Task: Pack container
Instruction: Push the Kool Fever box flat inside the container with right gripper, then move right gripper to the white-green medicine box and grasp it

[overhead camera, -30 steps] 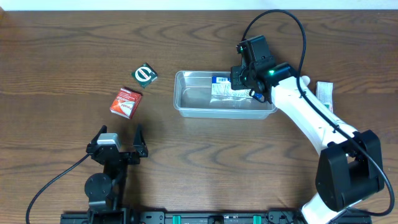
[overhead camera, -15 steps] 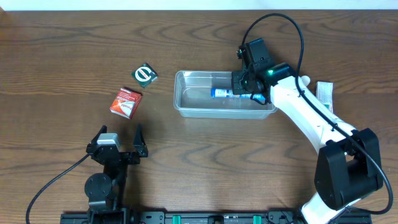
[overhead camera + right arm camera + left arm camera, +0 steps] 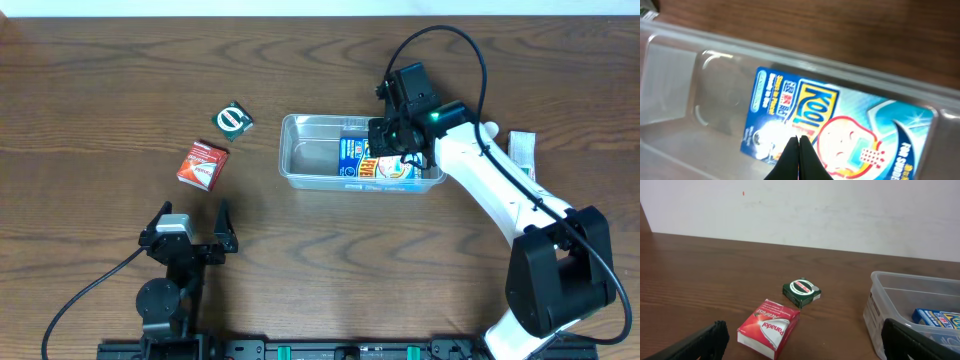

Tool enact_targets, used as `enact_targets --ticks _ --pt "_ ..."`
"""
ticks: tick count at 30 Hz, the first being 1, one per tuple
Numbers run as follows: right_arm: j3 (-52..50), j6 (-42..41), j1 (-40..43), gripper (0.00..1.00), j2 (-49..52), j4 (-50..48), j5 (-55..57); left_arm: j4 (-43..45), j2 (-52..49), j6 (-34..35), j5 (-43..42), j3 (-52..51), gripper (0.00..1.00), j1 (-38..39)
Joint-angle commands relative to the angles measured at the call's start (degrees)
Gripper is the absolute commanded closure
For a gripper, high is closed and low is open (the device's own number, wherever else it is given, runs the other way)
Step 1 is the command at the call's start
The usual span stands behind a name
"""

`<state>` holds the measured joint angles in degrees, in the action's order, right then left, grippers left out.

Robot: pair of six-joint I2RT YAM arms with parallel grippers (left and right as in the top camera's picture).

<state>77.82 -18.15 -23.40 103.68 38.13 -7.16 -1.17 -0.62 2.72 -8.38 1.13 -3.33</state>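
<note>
Container (image 3: 305,155) sits just past table (image 3: 100,80) centre toward 2 o'clock, a blue packet (image 3: 378,162) lying in its 3 o'clock end. Right gripper (image 3: 799,142), jaws pressed together, points at that packet. Left gripper (image 3: 193,212), at the table's 7 o'clock, has jaws spread wide; a red box (image 3: 203,165) lies at its 12 o'clock

In the left wrist view the container (image 3: 875,305) runs off the right and bottom edges, the blue packet (image 3: 935,316) inside shows only a corner, and the left gripper (image 3: 803,339) appears as two dark finger ends cut by the lower edge. From overhead the right arm (image 3: 480,170) covers that packet's right end and half hides a white packet (image 3: 522,148) (print too small to read). The right wrist view crops the blue packet at the bottom, and whether the right gripper (image 3: 799,144), tips pressed together, touches it cannot be told.
</note>
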Motion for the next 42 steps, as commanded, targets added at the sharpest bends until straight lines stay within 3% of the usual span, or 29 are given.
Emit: enact_targets --ticks 1,5,7,10,14,19,30,42 --pt "0.02 1.99 -1.01 0.99 0.63 0.81 -2.78 -2.03 0.28 -0.57 -0.39 -0.90 0.02 -0.28" --pt "0.72 3.15 -0.81 0.94 0.33 3.32 -2.75 -2.03 0.28 -0.57 -0.39 -0.90 0.02 -0.28" --pt "1.81 4.42 -0.24 0.84 -0.31 5.70 -2.71 -2.03 0.28 -0.57 -0.39 -0.90 0.02 -0.28" --pt "4.24 5.38 0.79 0.51 -1.66 9.94 -1.68 -2.03 0.28 -0.57 -0.39 -0.90 0.02 -0.28" --pt "8.79 5.38 2.51 0.32 -3.56 16.31 2.40 -2.03 0.28 -0.57 -0.39 -0.90 0.02 -0.28" --pt "13.09 5.33 5.31 0.16 -6.29 22.84 10.12 -2.03 0.28 -0.57 -0.39 -0.90 0.02 -0.28" --pt "13.18 1.16 18.62 0.11 -8.11 29.55 16.35 -2.03 0.28 -0.57 -0.39 -0.90 0.02 -0.28" --pt "11.19 1.03 36.02 0.07 -8.09 27.02 14.80 -2.03 0.28 -0.57 -0.39 -0.90 0.02 -0.28"
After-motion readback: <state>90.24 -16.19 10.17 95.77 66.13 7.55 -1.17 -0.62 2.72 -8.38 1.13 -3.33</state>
